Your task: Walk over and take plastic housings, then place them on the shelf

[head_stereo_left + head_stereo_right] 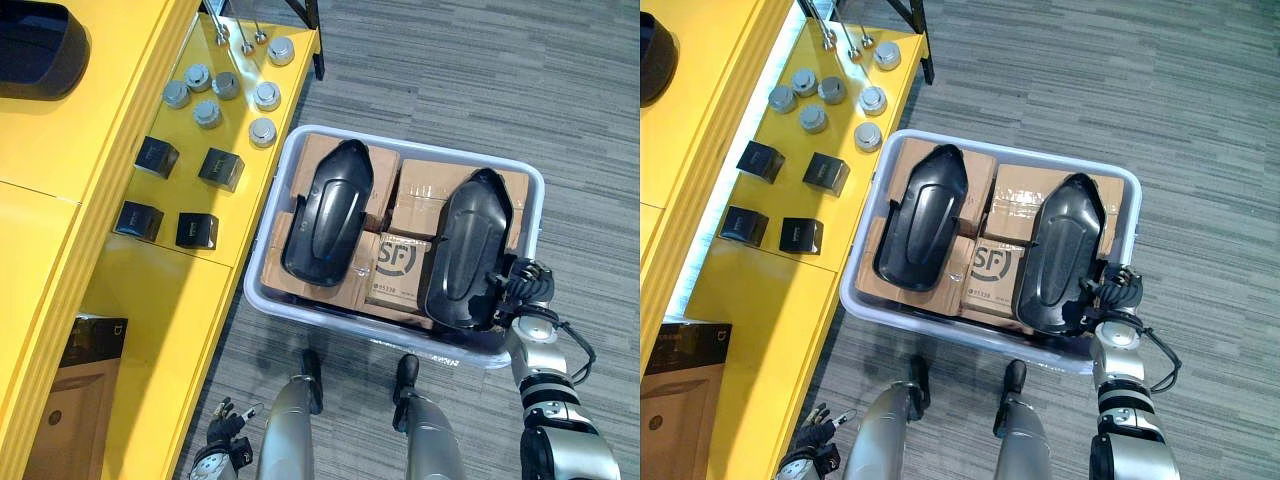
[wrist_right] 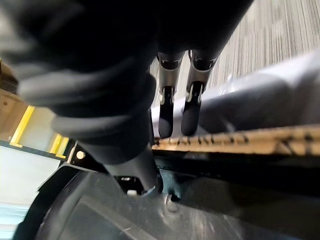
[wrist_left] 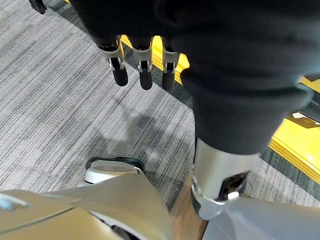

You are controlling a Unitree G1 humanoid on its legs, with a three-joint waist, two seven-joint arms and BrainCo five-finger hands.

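Note:
Two black plastic housings lie side by side on cardboard boxes inside a pale bin (image 1: 340,322) on the floor: the left housing (image 1: 330,210) and the right housing (image 1: 470,245). My right hand (image 1: 515,285) is at the near end of the right housing. In the right wrist view its fingers (image 2: 172,115) hang straight over the housing's rim (image 2: 150,215), open, with the thumb close against the shell. My left hand (image 1: 225,425) hangs low by my side next to the yellow shelf (image 1: 170,300), its fingers (image 3: 145,65) straight and holding nothing.
The yellow shelf runs along the left and carries small black boxes (image 1: 220,168) and several silver round parts (image 1: 225,85). A large dark object (image 1: 35,50) sits on its top level. A cardboard box (image 1: 70,400) stands lower down. Grey carpet surrounds the bin.

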